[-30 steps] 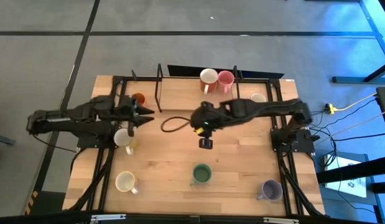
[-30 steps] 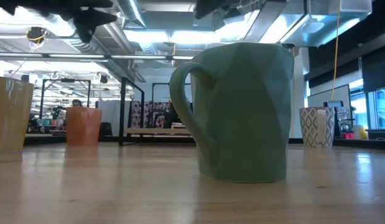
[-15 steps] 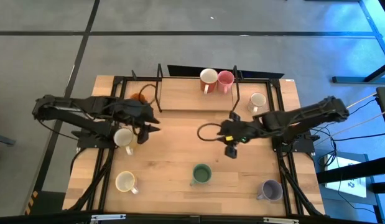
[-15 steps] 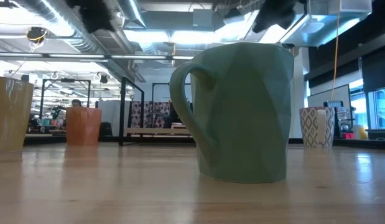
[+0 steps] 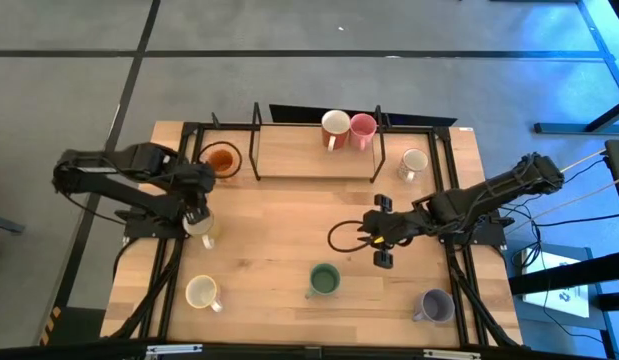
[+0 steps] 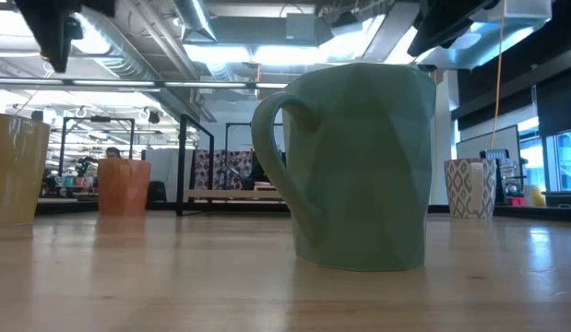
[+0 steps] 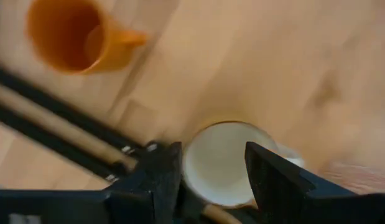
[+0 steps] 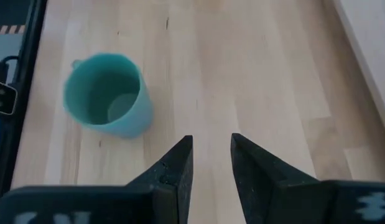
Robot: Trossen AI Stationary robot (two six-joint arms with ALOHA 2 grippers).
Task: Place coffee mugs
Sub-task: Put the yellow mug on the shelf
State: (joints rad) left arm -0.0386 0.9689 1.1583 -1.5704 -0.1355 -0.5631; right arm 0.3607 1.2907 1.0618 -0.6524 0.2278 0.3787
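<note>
The left gripper hung spread over an empty cream mug beside the orange mug. The right gripper, parted, gripped nothing near the empty green mug.

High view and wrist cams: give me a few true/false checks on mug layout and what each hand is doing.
1. The left hand hangs above a white mug, fingers apart. True.
2. The right hand holds the green mug. False: it is empty, fingers slightly apart over bare wood, the mug apart from it.
3. The pink mug stands right beside a red one at the table's far edge. True.
4. The orange mug lies tipped over. False: it stands upright, mouth up.
5. The lavender mug sits near the left arm. False: it is on the right arm's side.
</note>
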